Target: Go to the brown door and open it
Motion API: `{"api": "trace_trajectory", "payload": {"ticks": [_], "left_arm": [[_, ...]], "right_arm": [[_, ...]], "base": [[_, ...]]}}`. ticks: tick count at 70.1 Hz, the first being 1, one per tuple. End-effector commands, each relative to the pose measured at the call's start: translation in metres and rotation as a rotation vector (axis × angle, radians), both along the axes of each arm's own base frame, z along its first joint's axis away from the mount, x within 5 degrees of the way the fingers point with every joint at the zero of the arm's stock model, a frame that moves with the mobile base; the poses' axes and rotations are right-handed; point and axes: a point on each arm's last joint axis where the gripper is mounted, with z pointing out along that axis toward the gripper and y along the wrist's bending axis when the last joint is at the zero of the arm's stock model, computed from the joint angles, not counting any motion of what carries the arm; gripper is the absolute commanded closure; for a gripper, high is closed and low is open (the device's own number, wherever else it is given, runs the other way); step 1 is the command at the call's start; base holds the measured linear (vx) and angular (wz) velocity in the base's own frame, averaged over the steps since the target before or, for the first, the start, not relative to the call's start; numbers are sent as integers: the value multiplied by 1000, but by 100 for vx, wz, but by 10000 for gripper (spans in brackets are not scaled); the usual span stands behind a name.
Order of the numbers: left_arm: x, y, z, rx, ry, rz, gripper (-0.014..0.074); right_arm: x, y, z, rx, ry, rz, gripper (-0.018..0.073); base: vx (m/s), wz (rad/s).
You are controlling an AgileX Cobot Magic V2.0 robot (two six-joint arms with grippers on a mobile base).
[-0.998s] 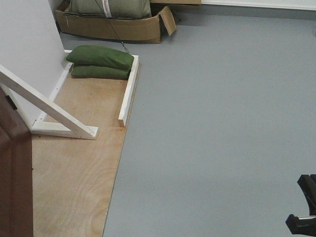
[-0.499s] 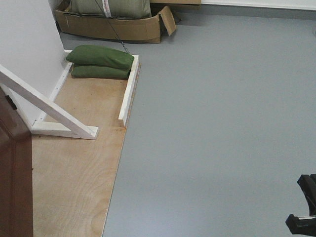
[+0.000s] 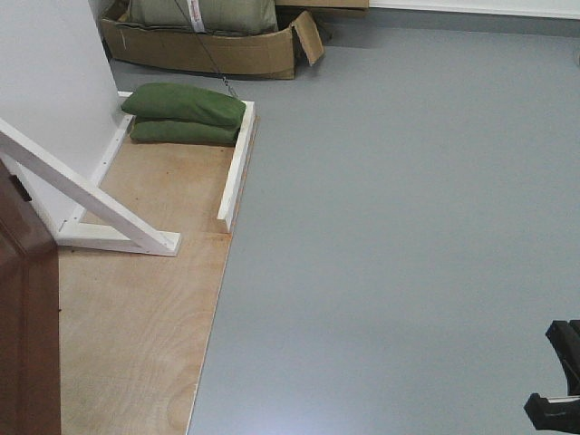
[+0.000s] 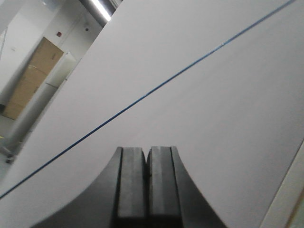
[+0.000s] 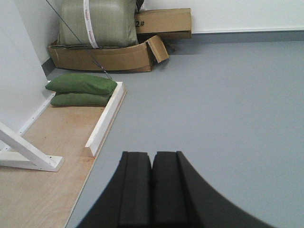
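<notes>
Exterior front-facing view: brown door (image 3: 24, 326), one item, a dark reddish strip at the lower left edge of frame, standing over the plywood sheet (image 3: 136, 335); its handle is out of view. Beside it, a white wall panel (image 3: 45, 82) with a white diagonal brace (image 3: 86, 195) running down to the plywood. Further back, two green sandbags (image 3: 186, 113) against a raised white batten (image 3: 236, 168), then a torn cardboard box (image 3: 208, 53). Grey floor (image 3: 408, 227) fills the right; a black robot part (image 3: 557, 385) shows at the lower right corner. Left wrist-mounted view: left gripper (image 4: 147, 164), clenched on nothing, pads pressed together, facing a white panel crossed by a thin blue line (image 4: 142, 99) that appears close ahead. Right wrist-mounted view: right gripper (image 5: 152, 164), likewise clenched and empty, aimed over the grey floor toward the sandbags, batten and box. Hazards, as judged: the door lies far to the left, so the base may have to turn; a tight swing could scrape the left gripper along the white panel, or catch the base on the brace foot, the batten or the plywood lip. With the handle unseen, any reach risks missing it. Both grippers must release before taking the lever, or they will only knock it.
</notes>
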Motion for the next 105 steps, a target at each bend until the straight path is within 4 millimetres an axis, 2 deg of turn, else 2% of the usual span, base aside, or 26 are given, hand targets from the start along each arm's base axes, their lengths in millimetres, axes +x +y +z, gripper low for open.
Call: {"api": "trace_trajectory", "payload": {"ticks": [1,2,10,23,32,41,55,86,93,105], "left_arm": [[1,6,-2,-115,49,176,580],[4,11,-5,-173,78,212,580],[11,27,-13,-269,72,262,580],[25,57,-32,-419,21,234,580],[37,70,-40,-437,-39,78,580],[50,76,-39,-395,-75,-141,580],[58,67,-28,-300,-52,-369,580],[54,34,-9,-133,-36,-587,580],[59,33,-6,-102,-4,-651,580],[77,25,0,-29,11,-866,580]], "right_arm": [[1,-1,7,-10,-94,-7,559],[1,-1,7,-10,-94,-7,559],[1,-1,7,-10,-94,-7,559],[1,-1,7,-10,-94,-7,559],[1,-1,7,-10,-94,-7,559],[1,-1,7,-10,-94,-7,559],[1,-1,7,-10,-94,-7,559],[1,-1,7,-10,-94,-7,559],[1,-1,7,-10,-94,-7,559],[1,-1,7,-10,-94,-7,559]], "base": [[0,0],[0,0],[0,0],[0,0],[0,0],[0,0],[0,0],[0,0],[0,0],[0,0]]}}
